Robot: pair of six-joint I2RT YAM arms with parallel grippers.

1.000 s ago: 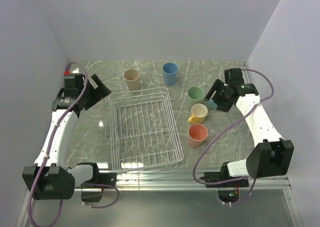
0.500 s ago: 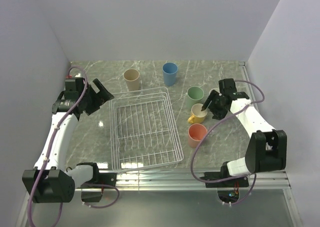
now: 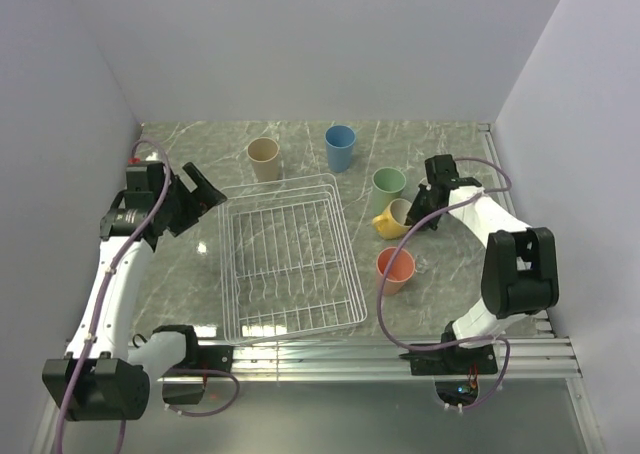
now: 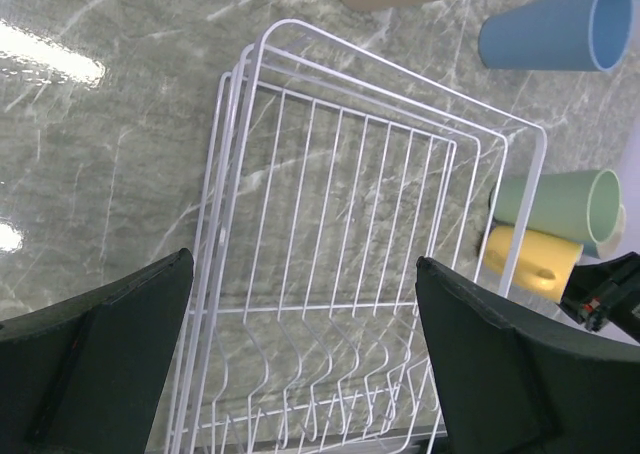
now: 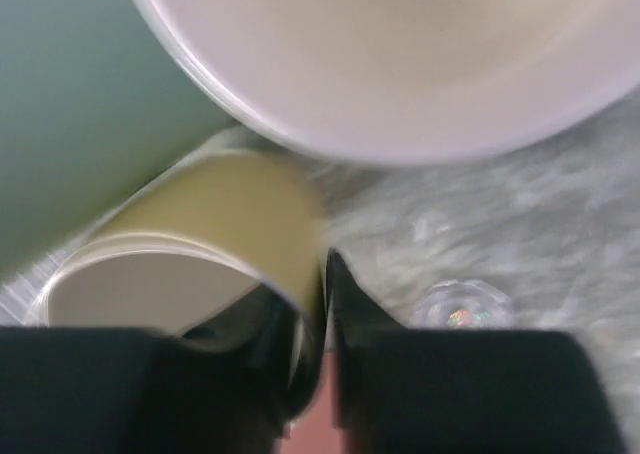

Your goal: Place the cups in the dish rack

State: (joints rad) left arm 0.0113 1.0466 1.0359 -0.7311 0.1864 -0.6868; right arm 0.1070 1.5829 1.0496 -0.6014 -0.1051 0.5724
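Fingers (image 5: 350, 324) of the right gripper (image 5: 322, 274) are pinched on the wall of the yellow plastic mug with a handle (image 5: 230, 204), one finger inside the rim and one outside, with almost no gap left between them. From above, that mug (image 3: 392, 221) is tipped over at an angle, just to the right of the white wire dish rack (image 3: 290, 259), with the right gripper (image 3: 413, 214) at its far-right side. The sage-green plastic tumbler (image 3: 390, 185) stands upright just behind the mug, and the salmon-pink plastic tumbler (image 3: 395, 270) stands upright just in front of it, apart from both. A pale round rim (image 5: 400, 114) fills the top of the right wrist view; it is too blurred to name, though it may be another cup. The beige plastic tumbler (image 3: 264, 158) and the blue plastic tumbler (image 3: 340, 147) stand upright on the grey-green marbled table (image 3: 190, 149) beyond the rack's far end, well apart from each other. No cup lies inside the rack (image 4: 400, 71). The left gripper (image 3: 205, 189) hangs near the rack's far-left corner, its fingers (image 4: 100, 354) spread wide and holding nothing.
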